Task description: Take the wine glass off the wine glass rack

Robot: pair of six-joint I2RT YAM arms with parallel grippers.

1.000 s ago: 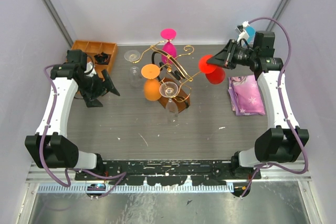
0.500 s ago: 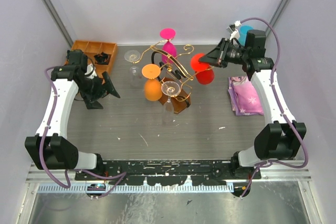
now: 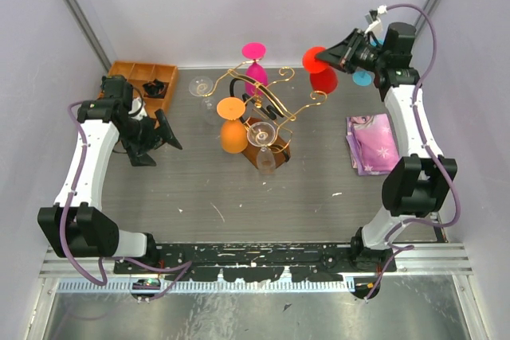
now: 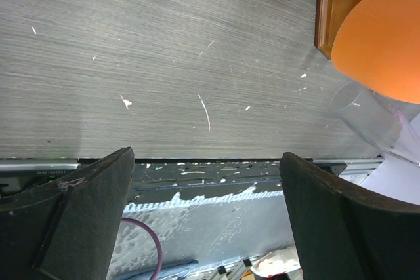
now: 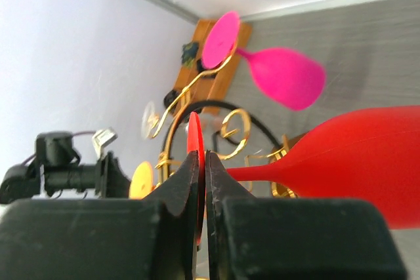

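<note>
Right tool: shut tight on the edge of the flat red foot of the red wine glass; nothing else is gripped.
Left tool: its fingers are spread wide and nothing is held; it hangs over the table on the left side.
Glass position: held in the air near the far right corner, beside the wine glass rack but apart from it; no hook is seen touching it.
Long axis: from the pinched foot, the stem runs sideways out of the tool to the bowl, roughly crosswise to the fingers.
Nearer arm: the right, which has the glass in its grip; the left is well apart, beyond the rack.
Hung on the rack: a pink glass, an orange glass and two clear glasses.
Judged next: the glass is judged free of the rack. Setting it down would call for the bowl to be kept clear of the scrolled hooks to its left.
</note>
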